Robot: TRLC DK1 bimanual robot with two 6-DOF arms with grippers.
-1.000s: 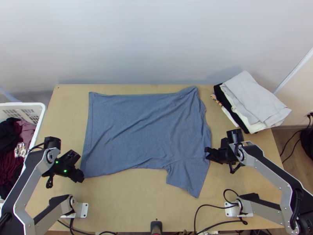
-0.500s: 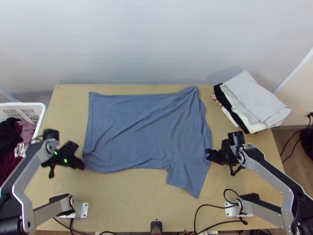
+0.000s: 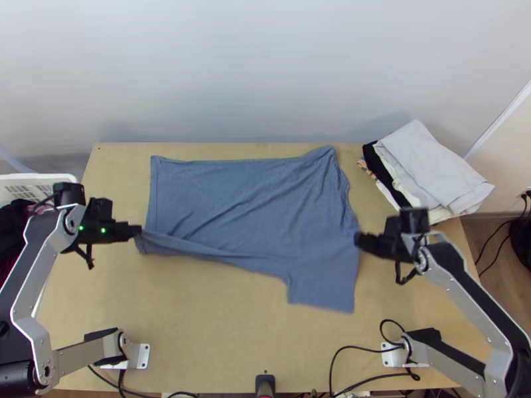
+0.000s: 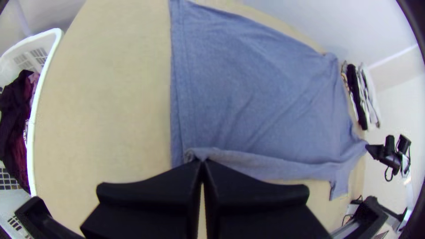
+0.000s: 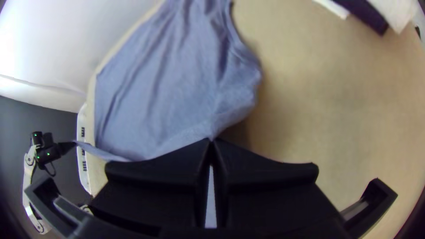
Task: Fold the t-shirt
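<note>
Top view: one blue t-shirt (image 3: 245,205), mostly spread on the table (image 3: 219,345), near edge raised between two grips. Item, left gripper (image 3: 137,231): clenched on the near hem corner. Item, right gripper (image 3: 359,240): clenched on the cloth by the near sleeve. Far right, folded clothes (image 3: 431,169), stacked. Left, white basket (image 3: 46,178) of clothes.

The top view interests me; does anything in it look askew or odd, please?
The stack on the table sits slantwise at far right, its layers unevenly offset. The t-shirt, pinched by the left gripper and right gripper, hangs crookedly at its near side, which probably just reflects folding.
</note>
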